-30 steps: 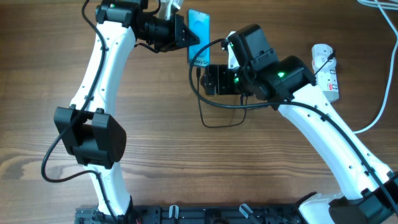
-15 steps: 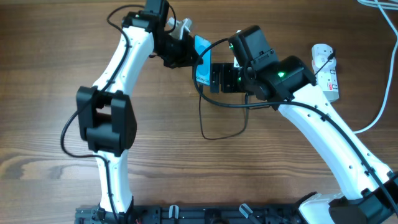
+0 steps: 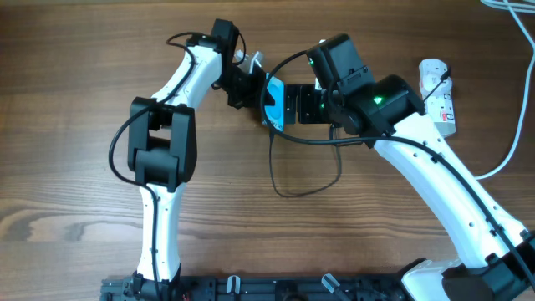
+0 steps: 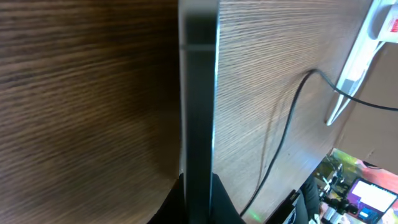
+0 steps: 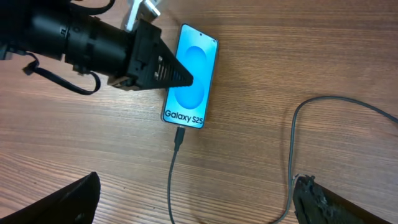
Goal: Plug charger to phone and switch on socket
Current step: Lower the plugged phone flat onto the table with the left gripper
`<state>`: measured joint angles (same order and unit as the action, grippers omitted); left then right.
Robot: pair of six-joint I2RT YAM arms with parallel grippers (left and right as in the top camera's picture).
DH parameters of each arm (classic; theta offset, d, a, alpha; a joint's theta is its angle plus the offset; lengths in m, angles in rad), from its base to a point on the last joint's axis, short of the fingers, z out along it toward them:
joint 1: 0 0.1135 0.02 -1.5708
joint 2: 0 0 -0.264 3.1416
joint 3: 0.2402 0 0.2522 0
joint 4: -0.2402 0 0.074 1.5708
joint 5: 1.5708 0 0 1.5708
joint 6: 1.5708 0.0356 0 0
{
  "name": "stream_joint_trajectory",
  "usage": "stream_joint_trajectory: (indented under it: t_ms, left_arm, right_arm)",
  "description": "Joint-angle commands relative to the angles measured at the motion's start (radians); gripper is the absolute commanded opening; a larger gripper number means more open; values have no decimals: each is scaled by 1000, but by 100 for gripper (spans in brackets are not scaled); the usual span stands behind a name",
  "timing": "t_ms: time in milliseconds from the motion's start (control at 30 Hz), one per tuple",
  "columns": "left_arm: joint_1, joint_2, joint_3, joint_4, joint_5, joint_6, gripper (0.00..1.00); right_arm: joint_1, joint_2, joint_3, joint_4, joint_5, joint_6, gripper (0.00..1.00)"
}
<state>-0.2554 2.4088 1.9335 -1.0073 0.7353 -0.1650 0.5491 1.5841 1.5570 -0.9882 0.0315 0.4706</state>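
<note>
The phone (image 5: 191, 68) has a cyan screen and a white text strip. In the right wrist view my left gripper (image 5: 180, 78) is shut on its front and back; from the left wrist view the phone (image 4: 199, 93) shows edge-on between the fingers (image 4: 199, 193). The charger cable (image 5: 171, 180) runs from a black connector (image 5: 180, 135) set against the phone's text end. My right gripper (image 5: 199, 202) is wide open and empty, straddling the cable just short of the phone. Overhead, the phone (image 3: 273, 99) lies between the left gripper (image 3: 253, 90) and right gripper (image 3: 290, 104). The white socket (image 3: 440, 99) lies at the far right.
The charger cable loops (image 3: 305, 188) on the wood table in front of the phone, under my right arm. A white cord (image 3: 512, 125) runs from the socket area along the right edge. The socket's end (image 4: 373, 37) shows in the left wrist view.
My left gripper has carried the phone toward the near side and up to the right gripper. The cable loop has spread to the right. The right arm has barely moved.
</note>
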Motion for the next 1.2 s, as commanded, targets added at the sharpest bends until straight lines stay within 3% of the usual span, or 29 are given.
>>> stream_joint_trajectory:
  t_ms: [0, 733, 867, 1167]
  left_arm:
    - [-5, 15, -24, 13, 14, 0, 4]
    - [-39, 15, -52, 10, -349, -34, 25]
    - [-39, 15, -53, -8, -420, -34, 36]
    - [-38, 15, -52, -32, -495, -34, 48]
  right_arm:
    - [-1, 3, 21, -2, 22, -8, 100]
    - [-1, 3, 21, -48, 22, -50, 100]
    - [-15, 3, 21, -82, 54, -52, 100]
    - [-73, 3, 21, -126, 60, -51, 100]
